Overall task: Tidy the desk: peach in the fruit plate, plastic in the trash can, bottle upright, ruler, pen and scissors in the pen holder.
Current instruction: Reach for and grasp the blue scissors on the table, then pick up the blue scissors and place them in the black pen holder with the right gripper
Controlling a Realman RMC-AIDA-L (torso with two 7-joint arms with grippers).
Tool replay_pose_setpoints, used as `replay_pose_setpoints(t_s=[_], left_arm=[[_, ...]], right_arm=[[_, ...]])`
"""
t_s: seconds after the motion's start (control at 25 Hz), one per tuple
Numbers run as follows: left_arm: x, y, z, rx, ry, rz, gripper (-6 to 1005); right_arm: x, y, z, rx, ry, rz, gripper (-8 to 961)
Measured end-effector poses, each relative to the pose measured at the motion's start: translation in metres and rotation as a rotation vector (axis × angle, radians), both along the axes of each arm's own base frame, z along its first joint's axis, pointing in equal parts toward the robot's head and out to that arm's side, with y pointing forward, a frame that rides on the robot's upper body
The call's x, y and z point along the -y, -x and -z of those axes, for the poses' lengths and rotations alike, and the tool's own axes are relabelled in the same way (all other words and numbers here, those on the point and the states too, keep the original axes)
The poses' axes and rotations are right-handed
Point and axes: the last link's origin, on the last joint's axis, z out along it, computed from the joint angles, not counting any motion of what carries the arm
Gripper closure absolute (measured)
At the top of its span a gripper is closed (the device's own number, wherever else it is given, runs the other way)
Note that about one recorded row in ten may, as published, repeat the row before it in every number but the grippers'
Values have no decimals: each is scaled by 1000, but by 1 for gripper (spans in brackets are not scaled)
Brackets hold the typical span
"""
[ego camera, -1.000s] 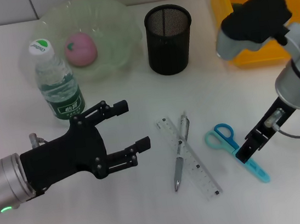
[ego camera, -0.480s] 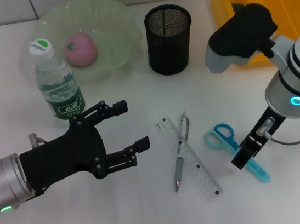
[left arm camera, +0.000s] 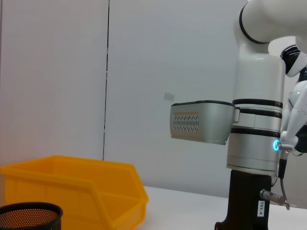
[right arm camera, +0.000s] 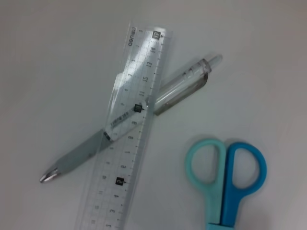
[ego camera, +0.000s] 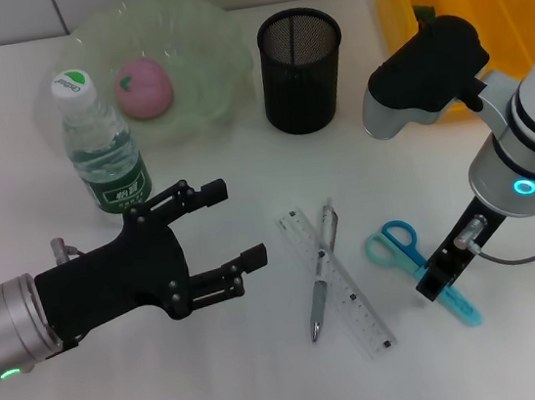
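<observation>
You have the round pink peach [ego camera: 143, 87] in the wavy pale green fruit plate [ego camera: 211, 30] and the clear green-label bottle [ego camera: 103, 149] standing, but the clear ruler [ego camera: 339, 283], silver pen [ego camera: 321, 270] and blue scissors [ego camera: 415, 257] lie on the white counter [ego camera: 271, 377]; left hand [ego camera: 233, 226] is wide open and empty, and I cannot tell about the right hand [ego camera: 432, 284] over the scissors.

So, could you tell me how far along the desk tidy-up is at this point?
Done: the peach lies in the fruit plate and the bottle stands upright. In hand: the right gripper is over the scissors' blade end on the desk; the open left gripper hovers idle. Left: ruler, pen and scissors into the pen holder. No plastic scrap is visible.
</observation>
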Motion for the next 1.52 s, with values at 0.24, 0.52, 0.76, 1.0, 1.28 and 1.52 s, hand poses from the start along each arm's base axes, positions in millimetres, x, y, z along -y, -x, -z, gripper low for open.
replay_pose_setpoints(t_s=[0.24,0.52,0.76,1.0,1.28,1.52], left_arm=[[0,0,0,0,0,1,164],[0,0,0,0,0,2,164],[-1,0,0,-1,0,1,164],[-1,0,0,-5,-2,-2,164],[-2,0,0,-7,-3,-1,164],[-2,0,0,-8,-5,-1,164]], right_arm=[[0,-3,4,-14,5,17,425],[0,-3,6,-28,7,26,528],[1,-6,6,-23,10,41,617],[0,-9,7,-22,8,51,698],[0,-11,7,-19,9,50,723],[-1,-6,1,-52,-26,21,740]])
